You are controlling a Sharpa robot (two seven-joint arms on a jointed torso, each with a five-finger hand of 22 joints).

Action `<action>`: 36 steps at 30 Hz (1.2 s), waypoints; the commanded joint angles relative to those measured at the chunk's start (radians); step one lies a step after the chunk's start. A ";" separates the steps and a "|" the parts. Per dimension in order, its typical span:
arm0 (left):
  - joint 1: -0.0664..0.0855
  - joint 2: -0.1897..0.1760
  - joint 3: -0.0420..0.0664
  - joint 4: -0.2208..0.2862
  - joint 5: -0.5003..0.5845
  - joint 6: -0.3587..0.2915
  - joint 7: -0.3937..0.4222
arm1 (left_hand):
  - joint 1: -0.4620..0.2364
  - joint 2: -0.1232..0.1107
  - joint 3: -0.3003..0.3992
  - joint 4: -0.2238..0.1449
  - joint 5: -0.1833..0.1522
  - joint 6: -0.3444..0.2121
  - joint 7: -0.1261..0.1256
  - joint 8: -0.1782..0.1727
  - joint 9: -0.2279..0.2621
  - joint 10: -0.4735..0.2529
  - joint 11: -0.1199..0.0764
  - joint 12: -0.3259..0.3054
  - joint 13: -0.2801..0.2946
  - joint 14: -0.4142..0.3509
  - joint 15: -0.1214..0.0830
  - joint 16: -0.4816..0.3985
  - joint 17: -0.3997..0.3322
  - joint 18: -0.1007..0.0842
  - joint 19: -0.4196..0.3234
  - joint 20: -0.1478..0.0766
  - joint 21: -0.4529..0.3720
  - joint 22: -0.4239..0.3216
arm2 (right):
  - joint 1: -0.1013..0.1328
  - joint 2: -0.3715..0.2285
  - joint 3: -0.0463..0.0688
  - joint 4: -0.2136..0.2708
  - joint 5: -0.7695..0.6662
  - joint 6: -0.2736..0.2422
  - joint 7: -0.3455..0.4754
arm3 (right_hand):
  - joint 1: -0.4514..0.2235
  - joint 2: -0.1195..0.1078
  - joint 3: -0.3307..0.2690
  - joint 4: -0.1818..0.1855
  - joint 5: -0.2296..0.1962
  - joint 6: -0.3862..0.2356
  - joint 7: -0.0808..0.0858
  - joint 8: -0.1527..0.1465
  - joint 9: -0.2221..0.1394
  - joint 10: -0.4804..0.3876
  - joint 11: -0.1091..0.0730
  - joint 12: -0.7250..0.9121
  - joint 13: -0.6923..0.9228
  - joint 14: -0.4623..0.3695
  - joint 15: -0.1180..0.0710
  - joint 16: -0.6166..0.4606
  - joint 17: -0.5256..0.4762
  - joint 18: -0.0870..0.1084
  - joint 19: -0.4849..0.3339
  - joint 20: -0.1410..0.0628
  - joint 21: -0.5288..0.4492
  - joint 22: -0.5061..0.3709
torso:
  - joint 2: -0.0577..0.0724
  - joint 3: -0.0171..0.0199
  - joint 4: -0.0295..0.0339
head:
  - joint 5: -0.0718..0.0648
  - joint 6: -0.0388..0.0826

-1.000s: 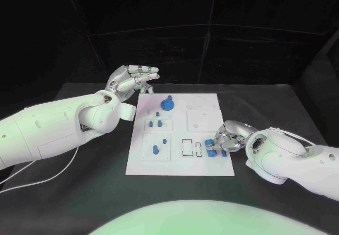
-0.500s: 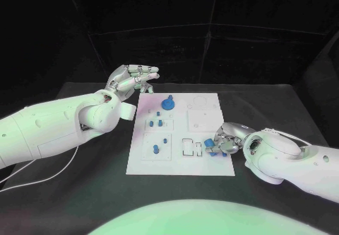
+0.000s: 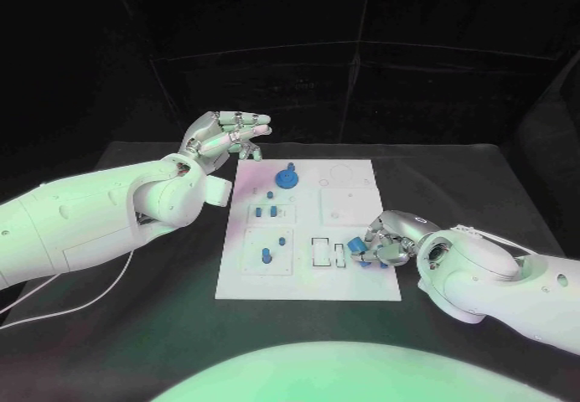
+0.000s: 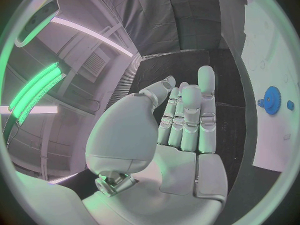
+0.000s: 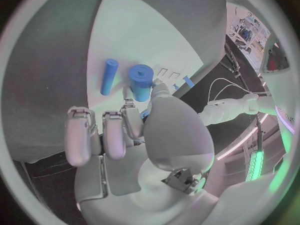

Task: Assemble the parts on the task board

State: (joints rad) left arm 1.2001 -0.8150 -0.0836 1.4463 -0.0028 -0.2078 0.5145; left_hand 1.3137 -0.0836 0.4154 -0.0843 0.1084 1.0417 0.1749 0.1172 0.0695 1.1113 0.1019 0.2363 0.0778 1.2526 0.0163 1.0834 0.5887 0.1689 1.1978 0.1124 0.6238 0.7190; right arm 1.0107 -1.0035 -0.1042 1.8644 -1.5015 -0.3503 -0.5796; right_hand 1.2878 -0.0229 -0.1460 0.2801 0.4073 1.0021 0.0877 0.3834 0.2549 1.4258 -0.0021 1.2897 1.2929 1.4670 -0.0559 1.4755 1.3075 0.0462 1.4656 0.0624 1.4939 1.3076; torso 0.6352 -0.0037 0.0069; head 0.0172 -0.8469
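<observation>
The white task board (image 3: 308, 280) lies in the middle of the table. My right hand (image 3: 389, 238) rests at the board's right edge and pinches a short blue cylinder (image 3: 359, 244) between thumb and finger, just above the board. The right wrist view shows that cylinder (image 5: 140, 80) at the fingertips of my right hand (image 5: 144, 130), with a blue rod (image 5: 109, 76) standing upright beside it. A blue gear (image 3: 287, 177) stands near the far edge. My left hand (image 3: 230, 134) hovers off the far left corner, holding nothing, fingers loosely extended (image 4: 184, 117).
Small blue pegs (image 3: 272, 203) stand in the left-hand plates of the board, and two more (image 3: 274, 248) sit nearer me. White rectangular slots (image 3: 326, 251) lie just left of my right hand. The blue gear (image 4: 272, 100) shows past my left hand.
My right hand has shifted slightly nearer and turned a little over the blue cylinder, which stays at about the same spot. The left arm has not moved.
</observation>
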 commanded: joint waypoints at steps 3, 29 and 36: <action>0.002 0.003 0.001 0.000 0.002 0.013 0.004 | 0.006 0.004 -0.004 0.000 -0.003 -0.005 0.002 0.006 -0.001 -0.003 0.000 0.005 -0.001 -0.005 -0.001 -0.006 -0.001 0.014 0.001 0.001 -0.006 -0.001 | 0.002 -0.010 0.002 0.038 0.093 -0.158 0.011 | -0.007 0.017 -0.010 0.005 0.011 0.022 -0.015 0.008 0.017 0.009 -0.001 0.004 0.001 0.065 -0.009 0.003 0.055 -0.014 0.014 -0.011 0.005 0.146 | -0.001 -0.0014 0.0026 | -0.007 0.006; 0.002 0.005 0.001 0.003 0.002 0.013 0.004 | 0.005 0.005 -0.008 0.000 -0.003 -0.004 0.001 0.008 -0.001 -0.005 -0.001 0.008 -0.001 -0.005 -0.001 -0.006 -0.002 0.014 0.001 0.001 -0.007 -0.002 | 0.003 0.108 0.003 0.021 0.191 -0.084 0.001 | -0.054 0.044 -0.046 0.010 -0.008 0.031 -0.023 0.015 0.038 0.020 -0.008 0.006 0.015 0.066 -0.015 0.003 0.059 -0.015 0.015 -0.018 0.005 0.148 | 0.001 -0.0005 0.0017 | 0.004 0.006; 0.002 0.006 0.001 0.003 0.002 0.014 0.003 | 0.005 0.005 -0.008 0.000 -0.003 -0.004 0.001 0.008 -0.001 -0.005 -0.001 0.008 -0.001 -0.005 -0.001 -0.006 -0.002 0.014 0.001 0.001 -0.007 -0.002 | 0.003 0.123 0.003 0.001 0.169 -0.092 -0.007 | -0.064 0.047 -0.057 0.009 -0.025 0.035 -0.025 0.019 0.045 0.022 -0.010 0.005 0.017 0.066 -0.017 0.003 0.060 -0.014 0.015 -0.020 0.005 0.148 | 0.001 -0.0005 0.0020 | 0.006 0.006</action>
State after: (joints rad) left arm 1.2002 -0.8098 -0.0837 1.4473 -0.0028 -0.2050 0.5143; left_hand 1.3137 -0.0836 0.4154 -0.0843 0.1083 1.0417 0.1749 0.1213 0.0695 1.1113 0.1019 0.2424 0.0777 1.2526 0.0163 1.0834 0.5875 0.1688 1.1978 0.1124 0.6197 0.7175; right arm 1.0117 -0.8822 -0.1021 1.8660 -1.3212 -0.4518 -0.5796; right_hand 1.2323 0.0252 -0.1980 0.2907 0.3853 1.0304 0.0616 0.3954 0.2980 1.4421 -0.0108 1.2896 1.3077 1.4631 -0.0664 1.4754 1.3081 0.0462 1.4653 0.0480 1.4939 1.3074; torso 0.6362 -0.0046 0.0091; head 0.0227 -0.8409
